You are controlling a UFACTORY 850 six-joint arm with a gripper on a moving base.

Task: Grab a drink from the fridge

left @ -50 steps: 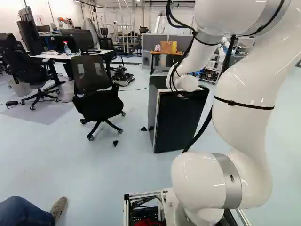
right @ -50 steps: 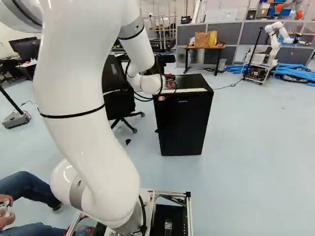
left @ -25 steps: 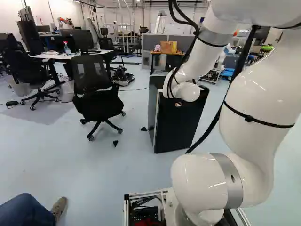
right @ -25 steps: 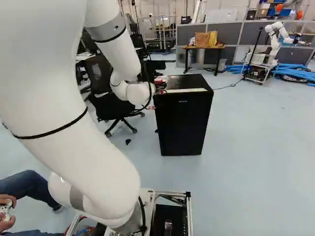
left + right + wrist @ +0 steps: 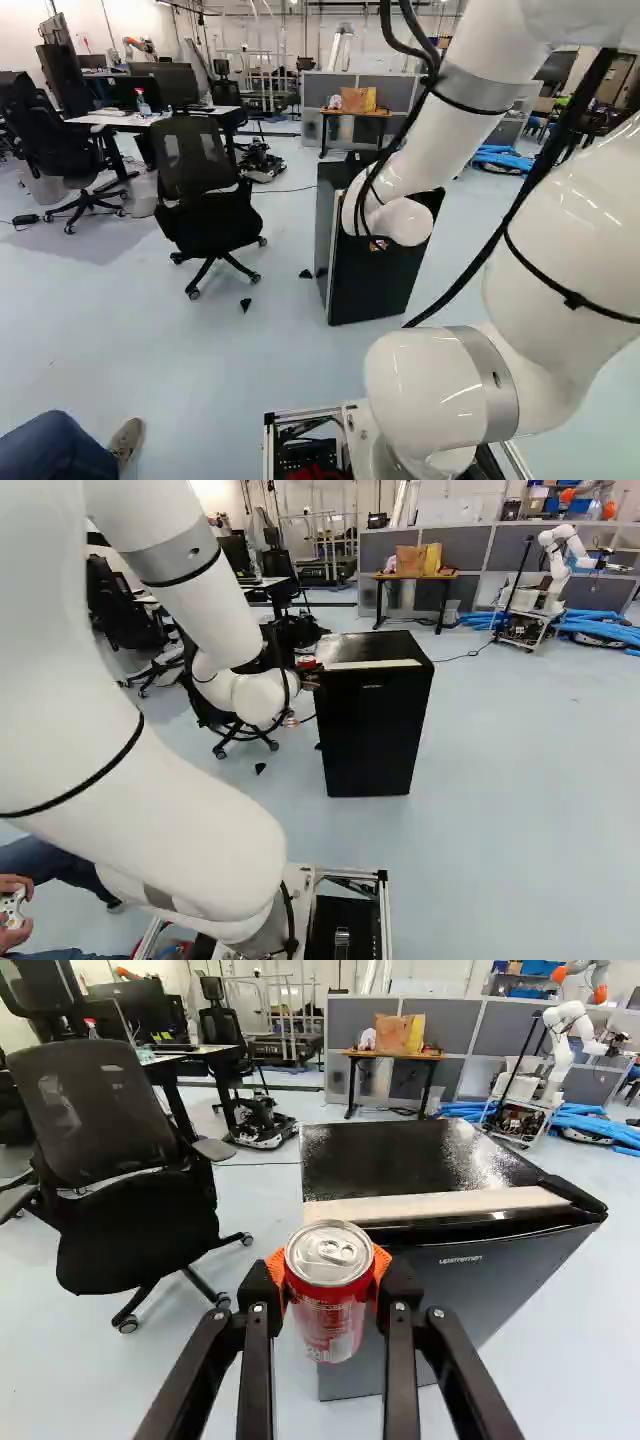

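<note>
The gripper (image 5: 329, 1272) clasps the red can (image 5: 328, 1328) roughly upright by its sides — probably for steadiness — near the fridge's (image 5: 455, 1285) left edge.

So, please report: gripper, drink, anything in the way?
Black two-finger gripper shut on red-and-silver metal can. Can looks upright. Black boxy fridge close ahead, may be in way.

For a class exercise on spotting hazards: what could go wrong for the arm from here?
The soda can stands upright, pinched between the orange pads; it might slip and drop to the floor if jolted. The fridge is close ahead, so moving forward could knock the can against it. Swinging sideways might bump the office chair.
</note>
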